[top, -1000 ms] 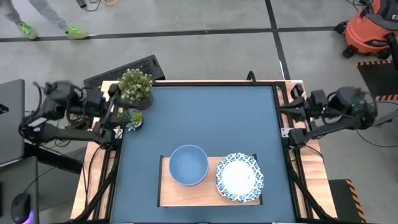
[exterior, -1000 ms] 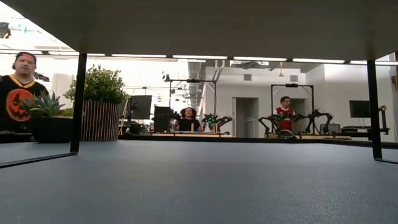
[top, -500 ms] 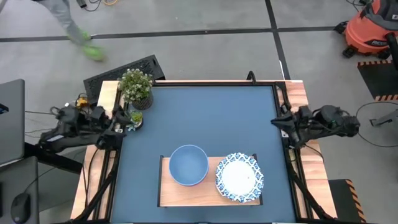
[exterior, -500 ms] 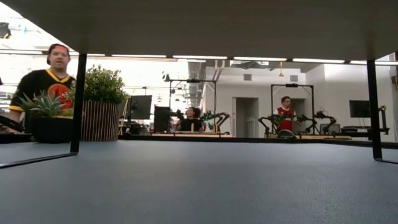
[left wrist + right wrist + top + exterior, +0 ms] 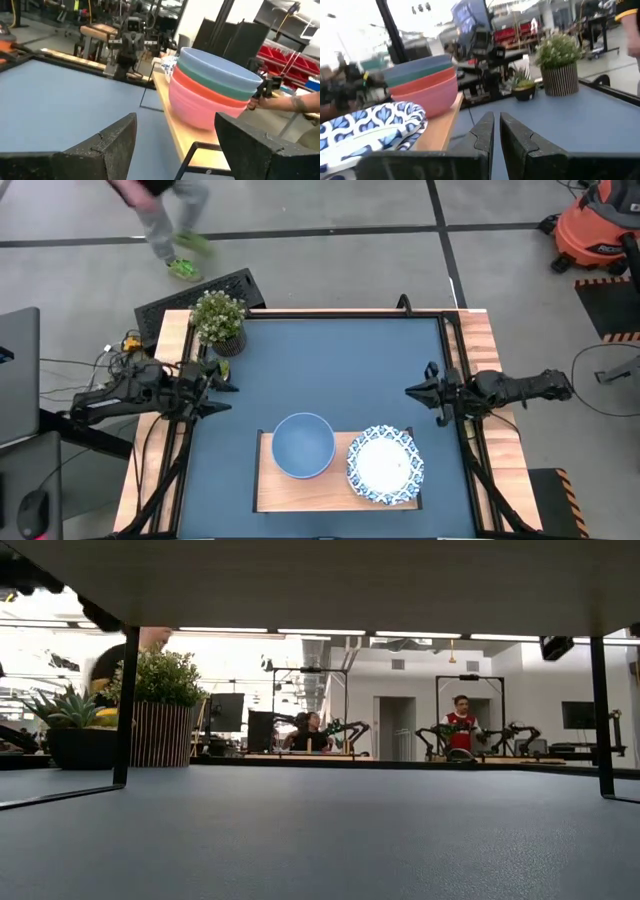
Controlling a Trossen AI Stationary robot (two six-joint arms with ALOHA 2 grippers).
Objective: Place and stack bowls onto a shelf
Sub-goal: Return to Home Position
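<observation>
Ahead of the left gripper (image 5: 176, 121), smooth bowls (image 5: 210, 95) on a pale, grained-wood shelf (image 5: 300, 495); the tabletop (image 5: 320, 840) looks matt, finely textured.

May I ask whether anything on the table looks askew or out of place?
Nothing stands out. The plain bowl stack and the patterned stack sit nested on the shelf, the patterned one at its right end. The left gripper and right gripper hang empty at the sides of the table.
</observation>
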